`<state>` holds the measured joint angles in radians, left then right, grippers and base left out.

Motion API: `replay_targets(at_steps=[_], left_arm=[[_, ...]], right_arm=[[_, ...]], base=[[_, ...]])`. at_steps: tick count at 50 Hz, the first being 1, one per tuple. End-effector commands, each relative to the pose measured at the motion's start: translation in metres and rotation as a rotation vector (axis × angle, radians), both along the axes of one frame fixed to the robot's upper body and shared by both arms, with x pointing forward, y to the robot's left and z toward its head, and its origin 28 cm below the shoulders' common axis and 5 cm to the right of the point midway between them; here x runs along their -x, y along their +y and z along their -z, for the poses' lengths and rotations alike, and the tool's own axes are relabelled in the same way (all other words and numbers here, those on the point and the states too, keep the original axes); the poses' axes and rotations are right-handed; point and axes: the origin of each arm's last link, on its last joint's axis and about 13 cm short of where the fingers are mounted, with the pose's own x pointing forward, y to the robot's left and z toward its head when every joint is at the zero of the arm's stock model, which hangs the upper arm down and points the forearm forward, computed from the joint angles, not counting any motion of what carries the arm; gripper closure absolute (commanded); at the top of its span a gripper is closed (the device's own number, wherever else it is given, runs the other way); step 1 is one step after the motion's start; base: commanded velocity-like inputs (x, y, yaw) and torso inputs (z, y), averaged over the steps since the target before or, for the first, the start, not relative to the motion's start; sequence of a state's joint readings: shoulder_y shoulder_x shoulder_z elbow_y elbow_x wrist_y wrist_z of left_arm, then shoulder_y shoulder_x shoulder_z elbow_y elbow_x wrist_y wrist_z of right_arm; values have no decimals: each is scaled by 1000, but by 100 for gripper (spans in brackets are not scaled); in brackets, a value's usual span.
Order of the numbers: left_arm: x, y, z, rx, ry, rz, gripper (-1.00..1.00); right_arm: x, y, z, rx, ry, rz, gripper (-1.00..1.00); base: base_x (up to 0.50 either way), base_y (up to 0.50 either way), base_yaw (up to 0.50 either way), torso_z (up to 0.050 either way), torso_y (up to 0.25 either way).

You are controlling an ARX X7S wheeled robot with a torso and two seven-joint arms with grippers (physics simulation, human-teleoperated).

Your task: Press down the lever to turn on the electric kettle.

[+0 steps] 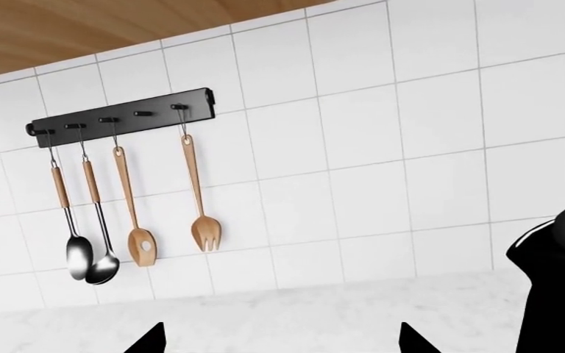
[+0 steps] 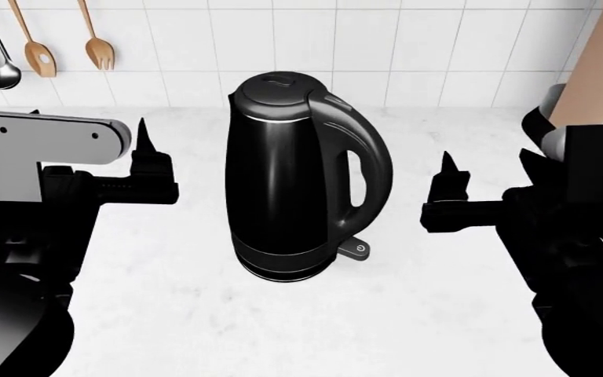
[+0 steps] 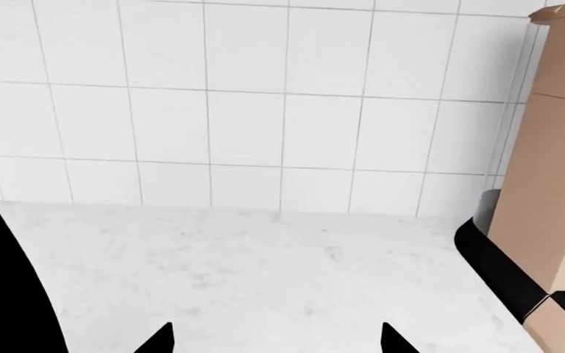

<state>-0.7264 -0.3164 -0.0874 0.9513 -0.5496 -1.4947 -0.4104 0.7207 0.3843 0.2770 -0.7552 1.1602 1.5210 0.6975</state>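
The lever [image 2: 359,249] is a small dark-grey tab with a white power symbol, jutting from the base of the electric kettle [image 2: 286,181] below its looped handle, on the side facing the right arm. The kettle stands upright near the middle of the white marble countertop [image 2: 312,330], well forward of the back edge, lid on, a thin silver band circling it just above the base.

The right gripper [image 2: 446,196] hangs beside the kettle's handle, apart from it and higher than the lever, touching neither. In the right wrist view its two finger tips [image 3: 155,341] stand well apart, jaws wide with nothing between them. The left gripper [image 2: 147,169] hovers on the kettle's other side, also clear of it; the left wrist view shows its tips [image 1: 150,340] spread wide and empty.

Along the tiled wall behind the back left corner, wooden and metal utensils [image 1: 135,220] hang from a black rail [image 1: 121,118]. A beige appliance [image 3: 558,184] stands at the back right corner.
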Motion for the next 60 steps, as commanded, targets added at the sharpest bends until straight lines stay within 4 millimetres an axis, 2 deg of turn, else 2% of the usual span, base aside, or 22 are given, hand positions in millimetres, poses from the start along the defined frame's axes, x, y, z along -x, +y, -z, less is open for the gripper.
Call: replay_targets(at_steps=[1, 18, 33, 51, 60], left_arm=[[1, 1, 0, 6, -3, -6, -100], [2, 2, -3, 6, -9, -12, -100], [2, 3, -3, 11, -10, -19, -100], [3, 3, -4, 9, -11, -23, -100], [3, 3, -4, 11, -13, -26, -100]], right_arm=[[1, -5, 1, 48, 129, 7, 100], [11, -1, -1, 101, 130, -79, 100], [10, 8, -1, 121, 170, -163, 100], [7, 20, 25, 111, 243, -249, 100], [6, 24, 31, 114, 264, -277, 100]], base=[[0, 0, 0, 0, 0], [0, 0, 0, 0, 0], [0, 0, 0, 0, 0], [0, 0, 0, 0, 0], [0, 0, 0, 0, 0]])
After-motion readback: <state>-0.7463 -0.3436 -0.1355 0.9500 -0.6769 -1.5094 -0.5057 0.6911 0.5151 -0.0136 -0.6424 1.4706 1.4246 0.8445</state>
